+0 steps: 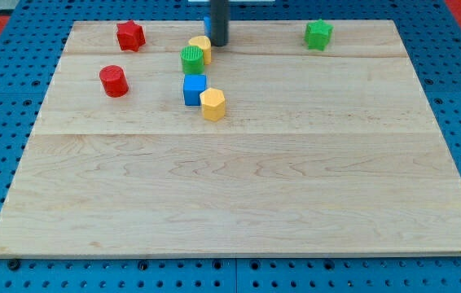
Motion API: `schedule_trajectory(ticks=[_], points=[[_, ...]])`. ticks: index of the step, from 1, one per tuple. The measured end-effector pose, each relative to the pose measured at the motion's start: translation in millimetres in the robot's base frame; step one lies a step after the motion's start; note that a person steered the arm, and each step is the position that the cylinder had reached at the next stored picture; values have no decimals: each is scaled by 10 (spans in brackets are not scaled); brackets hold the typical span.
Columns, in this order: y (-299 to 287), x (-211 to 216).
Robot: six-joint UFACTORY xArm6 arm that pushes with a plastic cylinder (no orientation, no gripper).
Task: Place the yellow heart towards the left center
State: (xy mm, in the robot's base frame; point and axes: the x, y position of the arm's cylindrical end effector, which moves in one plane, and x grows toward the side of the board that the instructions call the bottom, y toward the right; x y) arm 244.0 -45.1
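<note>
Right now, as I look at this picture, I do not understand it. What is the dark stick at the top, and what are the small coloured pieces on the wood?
There is only one picture, from one camera that looks down at a slant on a wooden board. The dark stick is the rod of a robot arm. It has no hand and holds nothing; its lower end, my tip, slides on the board and pushes blocks.

My tip stands near the view's top, just right of the yellow heart. A green cylinder touches the heart on its lower left. Below them lie a blue cube and a yellow hexagon, side by side. On the left are a red star and a red cylinder. A green star lies at the top right. Something blue shows behind the rod, mostly hidden.
</note>
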Motion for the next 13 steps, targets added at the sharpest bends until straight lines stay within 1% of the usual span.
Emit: schedule_trajectory(ticks=[1, 2, 3, 4, 5, 6, 7, 8, 9, 10, 11, 13], points=[[-417, 212], [-203, 534], [-349, 950], [-720, 1040], [-610, 857], [-848, 782], [-1059, 1133], [-1207, 1330], [-876, 1500], [-1177, 1591], [-1395, 1593], [-1241, 1593]])
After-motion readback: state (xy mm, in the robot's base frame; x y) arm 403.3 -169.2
